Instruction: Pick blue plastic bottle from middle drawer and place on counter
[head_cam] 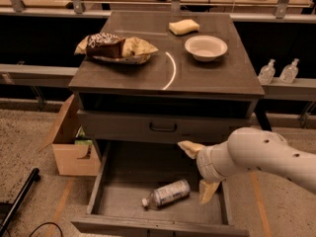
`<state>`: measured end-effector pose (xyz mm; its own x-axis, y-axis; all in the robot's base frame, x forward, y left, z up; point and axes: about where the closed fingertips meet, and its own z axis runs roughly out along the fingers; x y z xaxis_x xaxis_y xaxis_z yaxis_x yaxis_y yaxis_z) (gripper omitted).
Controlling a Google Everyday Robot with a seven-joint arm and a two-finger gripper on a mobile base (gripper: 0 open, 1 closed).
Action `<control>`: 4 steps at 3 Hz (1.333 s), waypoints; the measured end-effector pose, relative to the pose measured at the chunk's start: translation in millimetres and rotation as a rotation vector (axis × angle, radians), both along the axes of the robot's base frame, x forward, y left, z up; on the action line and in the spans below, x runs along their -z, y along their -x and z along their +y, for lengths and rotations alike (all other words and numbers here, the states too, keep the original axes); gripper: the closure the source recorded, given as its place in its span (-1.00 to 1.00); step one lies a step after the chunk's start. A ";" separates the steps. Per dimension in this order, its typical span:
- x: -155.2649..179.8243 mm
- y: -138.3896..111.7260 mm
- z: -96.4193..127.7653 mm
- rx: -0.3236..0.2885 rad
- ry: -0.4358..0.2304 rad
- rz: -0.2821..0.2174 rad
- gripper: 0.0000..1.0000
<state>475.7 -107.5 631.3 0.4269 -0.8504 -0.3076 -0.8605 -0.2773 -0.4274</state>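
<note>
The blue plastic bottle (166,194), clear with a white cap and a pale label, lies on its side on the floor of the open middle drawer (123,174). My gripper (197,174) is open, at the end of the white arm that comes in from the right. It hangs over the drawer's right half, just right of and above the bottle. One finger (190,148) points left near the drawer front above and the other finger (207,191) points down beside the bottle. The dark grey counter (212,75) with a curved pale streak tops the cabinet.
On the counter lie a chip bag (116,48), a white bowl (206,47) and a yellow sponge (183,26). A shut drawer with a black handle (163,128) sits above the open one. A cardboard box (74,142) stands left. Two pump bottles (279,72) stand right.
</note>
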 end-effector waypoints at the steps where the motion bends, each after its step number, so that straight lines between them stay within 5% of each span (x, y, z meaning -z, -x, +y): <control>1: 49.7 -8.1 15.6 -0.054 0.019 0.000 -1.00; 2: 92.6 -16.2 29.2 -0.078 0.045 -0.003 -1.00; 4: 102.8 -22.3 34.2 -0.073 0.075 -0.024 -1.00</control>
<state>498.0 -73.4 528.5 0.4953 -0.8368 -0.2334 -0.8266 -0.3713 -0.4229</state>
